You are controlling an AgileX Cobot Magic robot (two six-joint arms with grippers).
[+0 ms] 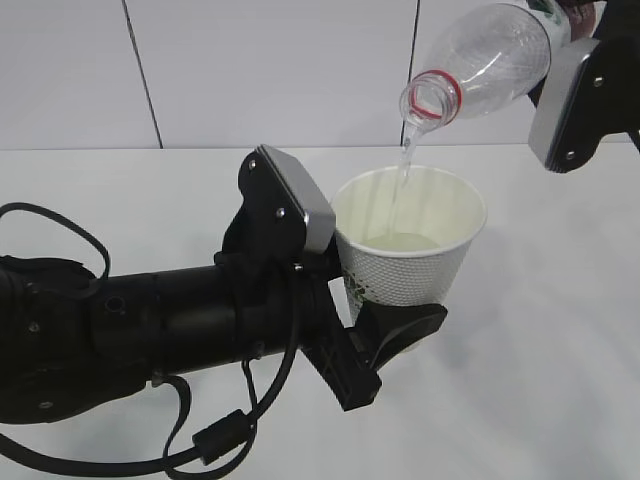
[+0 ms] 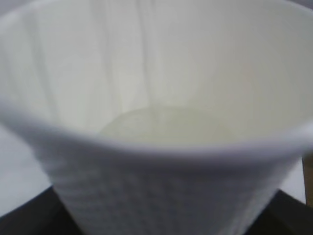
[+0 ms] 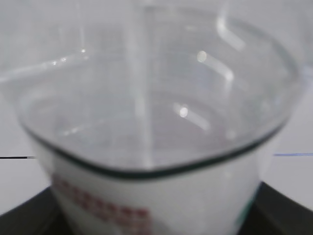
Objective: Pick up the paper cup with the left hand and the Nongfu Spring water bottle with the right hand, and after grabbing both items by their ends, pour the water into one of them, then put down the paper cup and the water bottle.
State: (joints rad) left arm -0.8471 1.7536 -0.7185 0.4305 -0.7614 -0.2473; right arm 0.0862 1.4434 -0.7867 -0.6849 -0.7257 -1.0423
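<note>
My left gripper [image 1: 385,320] is shut on the lower part of the white dimpled paper cup [image 1: 412,262], which it holds upright above the table. The cup [image 2: 161,122] fills the left wrist view, with a shallow pool of water [image 2: 166,125] at its bottom. At the upper right, the clear Nongfu Spring water bottle [image 1: 480,60] is tilted mouth-down, its red neck ring over the cup's rim. A thin stream of water [image 1: 402,170] falls from it into the cup. My right gripper [image 1: 575,50] is shut on the bottle's labelled end [image 3: 156,196]; its fingertips are mostly hidden.
The white table [image 1: 560,340] stretches under both arms, with a white panelled wall [image 1: 250,70] behind it. My left arm's black body and cables [image 1: 150,330] fill the lower left of the exterior view.
</note>
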